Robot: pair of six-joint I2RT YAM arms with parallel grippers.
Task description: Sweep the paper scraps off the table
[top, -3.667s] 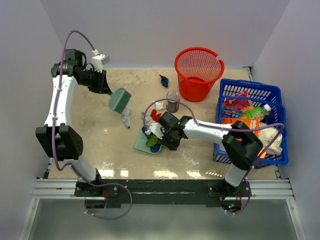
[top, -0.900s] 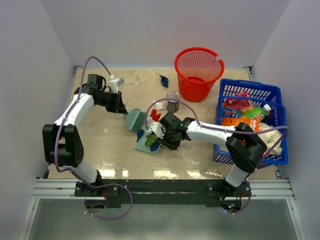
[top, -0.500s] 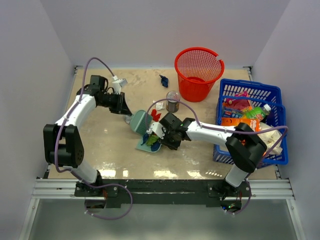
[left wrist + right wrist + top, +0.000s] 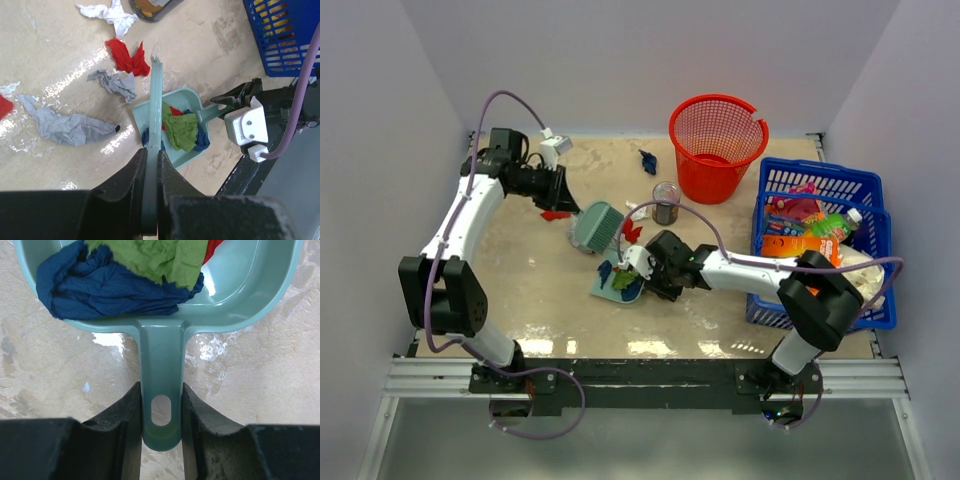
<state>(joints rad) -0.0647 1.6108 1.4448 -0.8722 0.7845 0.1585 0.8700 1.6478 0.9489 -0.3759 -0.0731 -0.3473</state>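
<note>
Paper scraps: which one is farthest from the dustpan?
The small dark blue scrap, lying alone just left of the red basket. All the other scraps lie in the dustpan or nearer to it.

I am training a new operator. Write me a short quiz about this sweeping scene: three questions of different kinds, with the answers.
1. True or false: the pale green plastic dustpan is empty.
2. Which crumpled paper scraps lie in it? A) white only B) green, dark blue and red C) grey only
3. Fill in: the left arm's jaws are shut on the ____.
Key: 1 false; 2 B; 3 pale green hand brush.
</note>
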